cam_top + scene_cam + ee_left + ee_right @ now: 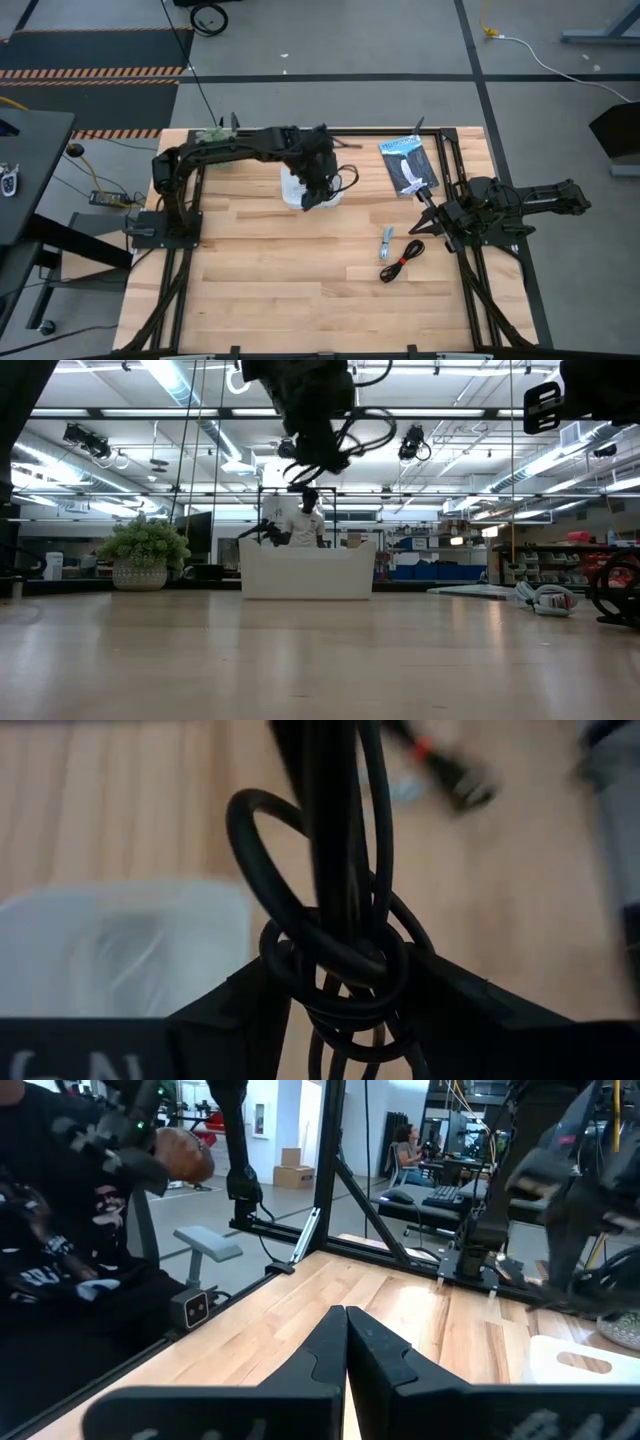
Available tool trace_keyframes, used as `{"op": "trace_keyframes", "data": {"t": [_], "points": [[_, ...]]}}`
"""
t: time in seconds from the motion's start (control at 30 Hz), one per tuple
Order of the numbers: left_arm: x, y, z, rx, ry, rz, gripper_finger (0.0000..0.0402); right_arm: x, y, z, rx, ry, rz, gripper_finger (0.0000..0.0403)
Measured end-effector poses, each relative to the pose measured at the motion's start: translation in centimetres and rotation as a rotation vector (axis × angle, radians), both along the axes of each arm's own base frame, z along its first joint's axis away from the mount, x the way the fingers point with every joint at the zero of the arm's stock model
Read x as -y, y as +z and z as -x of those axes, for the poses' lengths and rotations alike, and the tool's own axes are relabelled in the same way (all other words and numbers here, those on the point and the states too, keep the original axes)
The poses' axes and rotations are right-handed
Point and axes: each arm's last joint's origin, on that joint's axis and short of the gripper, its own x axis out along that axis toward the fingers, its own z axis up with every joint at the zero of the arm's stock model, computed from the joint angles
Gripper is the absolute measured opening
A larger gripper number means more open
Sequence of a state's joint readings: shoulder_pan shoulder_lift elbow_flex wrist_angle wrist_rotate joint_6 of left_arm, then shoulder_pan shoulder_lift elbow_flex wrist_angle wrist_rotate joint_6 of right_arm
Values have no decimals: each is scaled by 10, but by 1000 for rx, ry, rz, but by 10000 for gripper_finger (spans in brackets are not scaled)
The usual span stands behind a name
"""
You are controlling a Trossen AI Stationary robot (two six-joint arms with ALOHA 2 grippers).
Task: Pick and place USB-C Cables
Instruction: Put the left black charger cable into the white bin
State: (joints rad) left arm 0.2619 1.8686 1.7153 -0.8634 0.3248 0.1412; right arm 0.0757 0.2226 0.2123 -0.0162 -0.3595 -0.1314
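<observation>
My left gripper point(318, 190) is over the white container point(293, 188), well above the table in the low view point(312, 455). It is shut on a black coiled cable point(335, 955). A short light blue-grey cable point(387, 243) and a black cable with a red tie point(402, 262) lie flat on the wood toward the right. My right gripper point(424, 213) is shut and empty, raised well above the table, just right of those two cables. The white cable does not plainly show. My left gripper pinches the black cable's bundled coil point(340, 970) between its two fingers. The fingers point down from above. Loops point(362, 428) stick out sideways from the fingers. The cable is lifted clear of the table, above the white container point(308, 572).
A flat dark packet with white print point(408, 166) lies at the far right of the table. Black frame rails point(455, 170) run along the table's sides. Bare wood lies at the near middle and left. A person sits beyond the table's edge point(60, 1230).
</observation>
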Motion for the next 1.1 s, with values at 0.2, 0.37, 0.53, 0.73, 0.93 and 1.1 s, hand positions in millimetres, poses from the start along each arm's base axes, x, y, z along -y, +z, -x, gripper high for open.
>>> {"op": "trace_keyframes", "data": {"t": [0.2, 0.37, 0.53, 0.73, 0.93, 1.1], "points": [[16, -6, 4, -140, 3, -198, 188, 0, 0, 0, 0, 0, 0, 16], [22, -6, 3, -134, -68, -233, 188, 1, 3, 0, 22, -41, -16, 16], [27, -6, 3, -128, -126, -263, 188, 4, 13, -1, 135, -135, -10, 16], [27, -6, 2, -119, -129, -269, 188, 4, 26, 1, 267, -151, -41, 16], [26, -4, -1, -82, -131, -286, 188, 11, 45, 2, 474, -340, -57, 16], [26, -3, -4, -49, -139, -301, 188, 19, 39, -18, 403, -543, -71, 16]]}}
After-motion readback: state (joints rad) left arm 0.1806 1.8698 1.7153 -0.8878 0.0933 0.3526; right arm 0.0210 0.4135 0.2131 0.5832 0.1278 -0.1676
